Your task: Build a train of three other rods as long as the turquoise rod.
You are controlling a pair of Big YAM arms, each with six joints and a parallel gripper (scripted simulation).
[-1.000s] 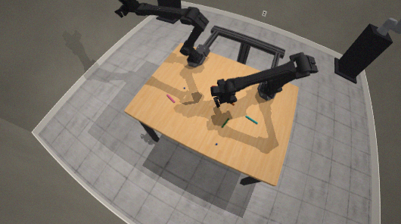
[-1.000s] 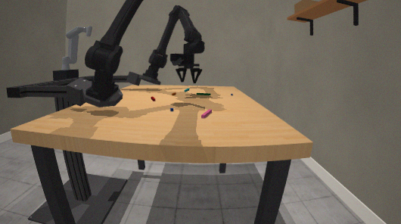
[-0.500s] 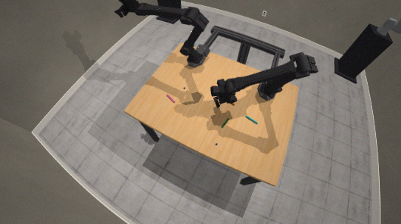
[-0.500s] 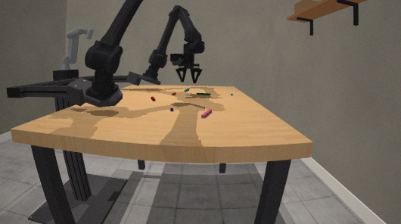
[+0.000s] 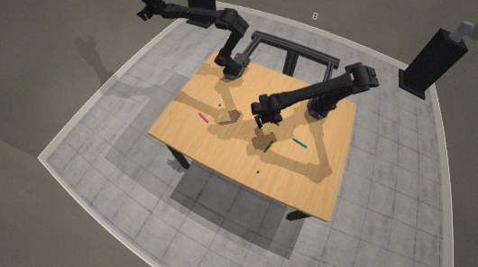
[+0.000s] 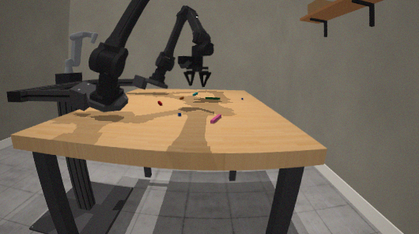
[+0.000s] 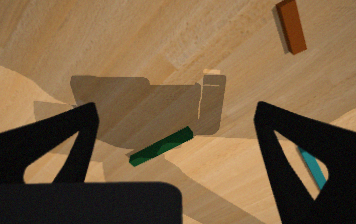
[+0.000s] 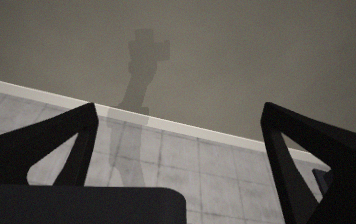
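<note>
The turquoise rod [image 5: 299, 142] [image 6: 195, 94] [image 7: 313, 169] lies apart from the green rod [image 5: 269, 146] [image 6: 213, 98] [image 7: 161, 146]. An orange rod [image 5: 278, 124] [image 6: 181, 98] [image 7: 291, 27] lies near them. A red rod [image 6: 160, 103] is mostly hidden by the left arm in the top view. A pink rod [image 5: 204, 117] [image 6: 216, 118] and two small blue rods, one [image 5: 219, 105] [image 6: 179, 115] near it and one [image 5: 258, 171] [image 6: 242, 99] beyond the green rod, lie separately. My left gripper [image 5: 259, 122] [image 6: 197, 84] [image 7: 176, 111] is open and empty above the green rod. My right gripper [image 5: 143, 14] [image 8: 179, 112] is open and empty, raised beyond the table.
The wooden table [image 5: 216, 157] [image 6: 253, 141] carries both arm bases at its rear edge, beside a dark metal frame [image 5: 293, 49]. The left arm reaches over the table's middle. The right arm stretches out high past the table's side. Arm shadows cross several rods.
</note>
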